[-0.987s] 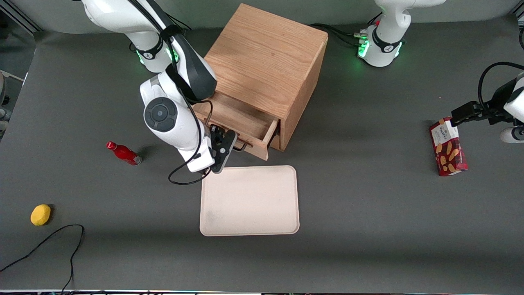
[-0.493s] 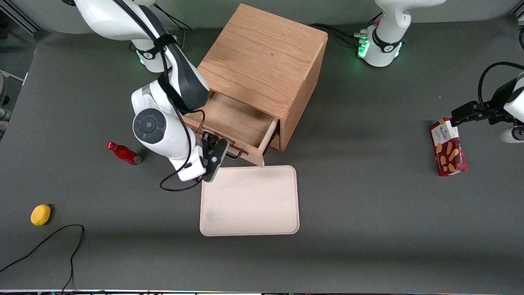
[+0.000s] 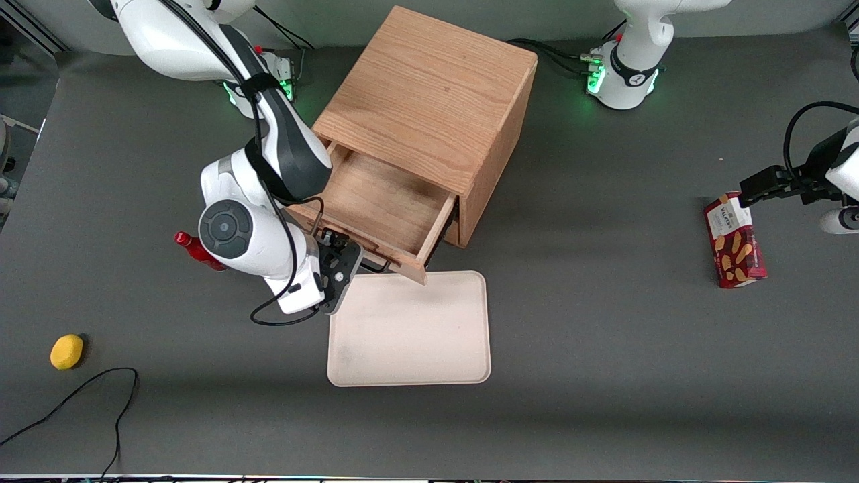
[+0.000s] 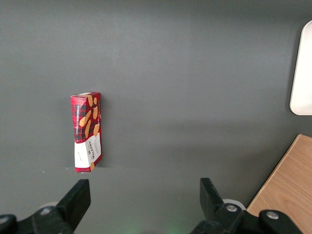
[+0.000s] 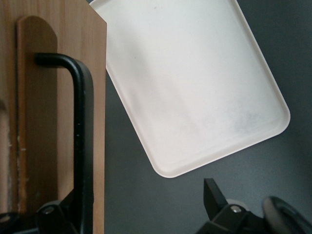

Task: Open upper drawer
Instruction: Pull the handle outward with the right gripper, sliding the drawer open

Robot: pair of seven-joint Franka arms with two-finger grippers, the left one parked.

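1. One smooth cream tray (image 3: 409, 335), rectangular with rounded corners, lies flat on the dark grey table (image 3: 604, 376), nearer the camera than the cabinet (image 3: 429, 94).
2. The gripper (image 3: 342, 258) is at the cabinet's front, fingers spread wide, the thin black bar handle (image 5: 83, 126) between them.
3. The upper drawer (image 3: 382, 201), shallow light oak, stands pulled out of the cabinet, its front corner over the tray's rim.
4. The cabinet is a grained oak box.
5. A red bottle (image 3: 198, 251) lies toward the working arm's end; a red biscuit box (image 3: 734, 249) lies toward the parked arm's.

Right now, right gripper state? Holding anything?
Right gripper: open, clamping nothing; the upper drawer black handle sits between its fingers, close to one.
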